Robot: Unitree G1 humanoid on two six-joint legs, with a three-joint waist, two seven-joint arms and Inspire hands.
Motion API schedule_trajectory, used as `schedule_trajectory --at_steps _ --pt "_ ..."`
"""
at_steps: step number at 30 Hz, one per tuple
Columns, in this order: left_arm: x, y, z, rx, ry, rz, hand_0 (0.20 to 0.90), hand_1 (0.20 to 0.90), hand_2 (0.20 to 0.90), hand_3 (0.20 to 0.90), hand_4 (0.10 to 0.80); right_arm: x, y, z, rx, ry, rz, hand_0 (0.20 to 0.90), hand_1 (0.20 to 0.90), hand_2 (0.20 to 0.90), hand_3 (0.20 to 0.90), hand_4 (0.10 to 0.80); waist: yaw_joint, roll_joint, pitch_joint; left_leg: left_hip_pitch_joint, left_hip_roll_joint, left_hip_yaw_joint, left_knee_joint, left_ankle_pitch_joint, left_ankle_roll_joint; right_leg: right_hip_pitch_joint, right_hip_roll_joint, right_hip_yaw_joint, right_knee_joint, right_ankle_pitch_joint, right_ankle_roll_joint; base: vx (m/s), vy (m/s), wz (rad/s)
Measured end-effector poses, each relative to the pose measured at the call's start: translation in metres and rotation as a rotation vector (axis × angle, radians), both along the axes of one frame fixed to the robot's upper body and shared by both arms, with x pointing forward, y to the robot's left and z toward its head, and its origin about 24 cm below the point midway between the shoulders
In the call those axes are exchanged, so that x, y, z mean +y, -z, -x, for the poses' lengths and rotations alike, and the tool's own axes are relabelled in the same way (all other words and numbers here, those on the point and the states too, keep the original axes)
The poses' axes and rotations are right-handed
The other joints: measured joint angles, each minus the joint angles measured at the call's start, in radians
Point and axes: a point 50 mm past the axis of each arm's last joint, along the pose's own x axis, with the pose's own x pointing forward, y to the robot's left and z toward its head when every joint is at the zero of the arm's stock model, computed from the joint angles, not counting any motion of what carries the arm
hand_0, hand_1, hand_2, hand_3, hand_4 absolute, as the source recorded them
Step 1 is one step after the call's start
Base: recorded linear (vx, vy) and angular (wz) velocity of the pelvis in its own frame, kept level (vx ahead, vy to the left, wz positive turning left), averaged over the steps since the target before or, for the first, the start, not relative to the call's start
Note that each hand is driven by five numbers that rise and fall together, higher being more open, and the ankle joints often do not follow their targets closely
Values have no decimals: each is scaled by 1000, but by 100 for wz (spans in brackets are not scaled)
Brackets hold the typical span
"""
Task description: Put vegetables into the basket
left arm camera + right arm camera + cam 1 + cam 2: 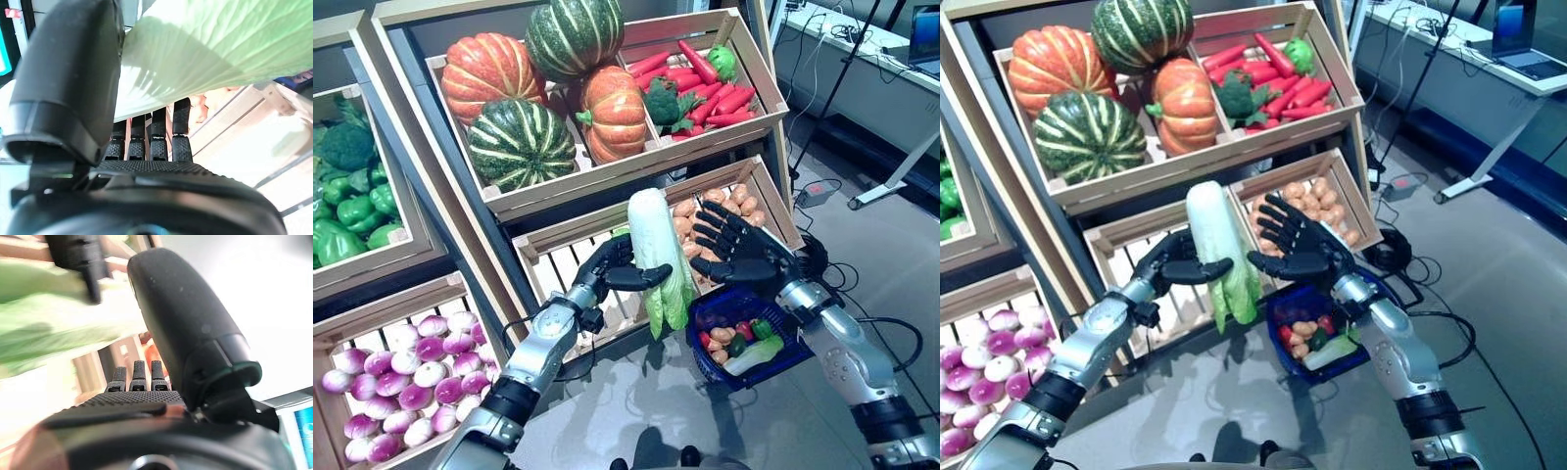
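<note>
A robot stands before a wooden produce stand (607, 186), seen from its head looking down. At the centre of the view its left hand (612, 269), reaching in from seven o'clock, has its fingers and thumb curled round a long pale cabbage (658, 257), held upright with the white stalk end at twelve o'clock and the green leafy end hanging toward six o'clock. The left wrist view shows the cabbage leaves pressed between the thumb and the row of fingers. The right hand (736, 245), coming in from five o'clock, sits just beside the cabbage at its three o'clock side, fingers spread and mostly straight, gripping nothing; whether its fingertips brush the leaves is hard to tell. A dark blue basket (781, 360) stands on the floor below that hand at about five o'clock from the cabbage. Inside it lie several small vegetables (736, 338) in red, green and orange, and a pale green piece. On the stand, the upper crate at twelve o'clock holds striped green and orange pumpkins (519, 142); the section to its right holds red peppers (710, 93) and a head of broccoli (661, 103). Behind the hands, a lower crate holds small brown potatoes (744, 204). At nine o'clock a crate holds green peppers (347, 211), and at eight o'clock a crate holds purple and white onions (401, 382). The floor (636, 421) below is grey.
</note>
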Motion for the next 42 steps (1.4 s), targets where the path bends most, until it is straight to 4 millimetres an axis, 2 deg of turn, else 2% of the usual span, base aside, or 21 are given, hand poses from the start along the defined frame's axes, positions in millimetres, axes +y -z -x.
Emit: schedule_trajectory --at_steps 3,8,12,16,20,25,34,39,40,42 --pt "-7 0 0 -20 25 -63 300 300 300 300 400 7 -11 -5 -65 -9 -16 900 900 900 900 800 8 0 0 0 0 -1 0 0 0 0 -1 -1 0 0 0 0 0 0" --pt "-23 4 2 -32 88 -137 300 300 300 300 400 12 -41 -13 -244 19 -8 900 900 900 900 800 24 0 0 -1 -2 -2 0 0 0 0 -1 -1 0 0 0 0 0 0" --pt "-20 15 2 -7 75 -174 300 300 300 300 400 17 -59 -19 -314 16 -23 900 900 900 900 800 23 0 0 -1 -2 -3 0 0 0 1 0 -1 0 0 0 0 0 0" --pt "-17 19 2 5 66 -188 300 300 300 300 400 18 -61 -19 -318 12 -25 900 900 900 900 800 25 1 0 -1 -1 -3 0 0 0 1 0 -2 0 0 0 0 0 0" --pt "-18 16 2 -22 71 -179 300 300 300 300 400 25 -54 -20 -281 -15 -19 900 900 900 900 800 25 1 0 -1 0 -4 0 1 0 2 -2 -3 0 0 0 0 0 0" --pt "-23 10 2 -64 75 -183 300 300 300 300 400 37 -33 -22 -170 -63 6 900 900 900 900 800 25 1 0 1 0 -6 0 1 0 5 -2 -7 0 0 0 0 0 0" --pt "-17 15 4 -49 73 -239 300 300 300 300 400 38 -15 -29 -67 -60 -39 900 900 900 900 800 30 -4 3 2 -1 -21 2 3 -1 13 -3 -26 -2 0 0 -2 -4 4" --pt "-20 17 7 -34 98 -255 300 300 300 300 400 32 10 -33 47 -29 -20 900 900 900 900 800 53 -8 1 3 -1 -25 2 4 0 15 -4 -29 -2 0 0 1 0 1" --pt "-25 10 7 -65 115 -236 300 300 300 300 400 32 30 -33 150 -31 8 900 900 900 900 800 64 -12 1 3 -1 -29 2 5 -1 17 -4 -32 -2 0 0 3 2 5" --pt "-22 11 8 -61 116 -247 300 300 300 300 400 38 41 -30 207 -57 -30 900 900 900 900 800 67 -13 2 2 -1 -30 2 5 -1 16 -4 -32 -2 0 0 2 2 2"
